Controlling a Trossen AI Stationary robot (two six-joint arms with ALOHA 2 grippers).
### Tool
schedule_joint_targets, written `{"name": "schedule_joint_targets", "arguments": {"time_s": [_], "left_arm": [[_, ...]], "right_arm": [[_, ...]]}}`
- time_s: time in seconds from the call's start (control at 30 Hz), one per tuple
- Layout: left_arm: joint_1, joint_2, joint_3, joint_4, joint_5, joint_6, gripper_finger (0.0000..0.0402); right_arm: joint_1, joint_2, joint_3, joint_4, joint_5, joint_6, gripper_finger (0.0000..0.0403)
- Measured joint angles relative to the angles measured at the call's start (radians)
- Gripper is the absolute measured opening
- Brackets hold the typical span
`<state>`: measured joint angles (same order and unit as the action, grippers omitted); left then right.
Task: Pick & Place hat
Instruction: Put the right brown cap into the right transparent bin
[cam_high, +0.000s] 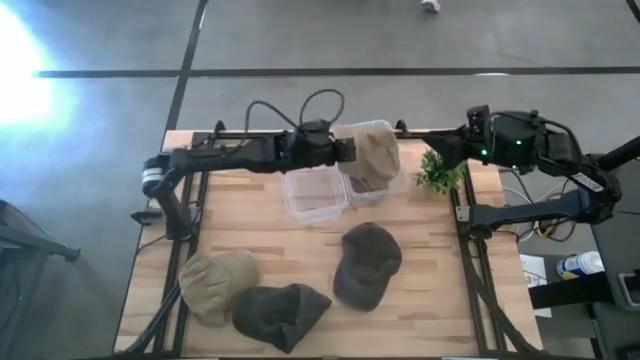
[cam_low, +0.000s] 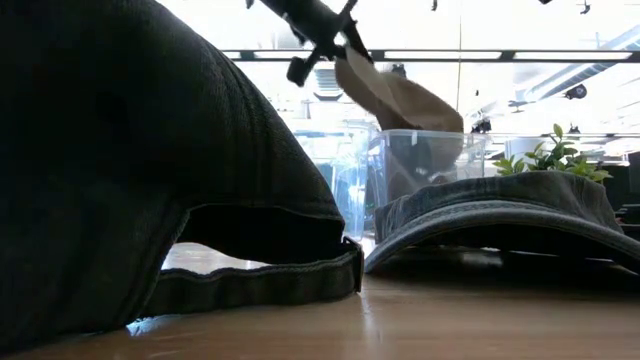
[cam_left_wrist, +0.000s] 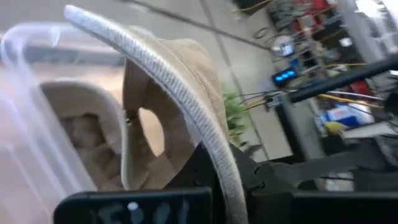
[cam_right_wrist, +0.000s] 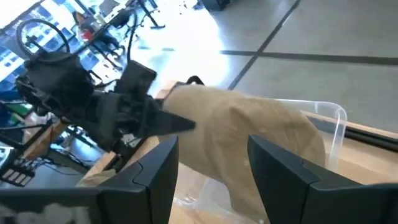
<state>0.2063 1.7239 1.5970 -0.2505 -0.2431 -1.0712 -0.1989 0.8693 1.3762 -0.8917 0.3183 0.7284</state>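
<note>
— Any text or labels you can read?
— No. Faint white scrawl on the left gripper (cam_left_wrist: 186, 205) body in your left wrist view, illegible. Bottle (cam_high: 580, 264) label too small. Nothing else.

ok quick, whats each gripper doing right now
Left gripper: shut on the tan hat, holding it over the clear bin.
Right gripper: open, holding nothing, near the plant.

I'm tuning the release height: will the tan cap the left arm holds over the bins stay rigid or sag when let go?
Probably floppy: the tan cap drapes and folds from the left gripper, its crown slumping toward the clear bin. Its brim looks stiffer, holding a curve in the left wrist view. It likely weighs little, hanging from one pinched edge.
</note>
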Motion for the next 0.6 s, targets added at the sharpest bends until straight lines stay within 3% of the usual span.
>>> {"name": "schedule_joint_targets", "arguments": {"time_s": [0.13, 0.33, 0.6], "left_arm": [[-0.003, 0.079, 0.077, -0.107, -0.012, -0.011, 0.0013], [-0.014, 0.171, 0.254, -0.243, -0.179, 0.11, 0.0027], [-0.016, 0.385, 0.485, -0.369, -0.149, 0.161, 0.0029]], "right_arm": [[0.0, 0.019, 0.0, -0.004, -0.001, -0.027, 0.0187], [0.0, 0.045, -0.008, -0.055, -0.001, -0.035, 0.0187], [0.0, 0.064, -0.065, -0.063, -0.003, -0.024, 0.0187]]}}
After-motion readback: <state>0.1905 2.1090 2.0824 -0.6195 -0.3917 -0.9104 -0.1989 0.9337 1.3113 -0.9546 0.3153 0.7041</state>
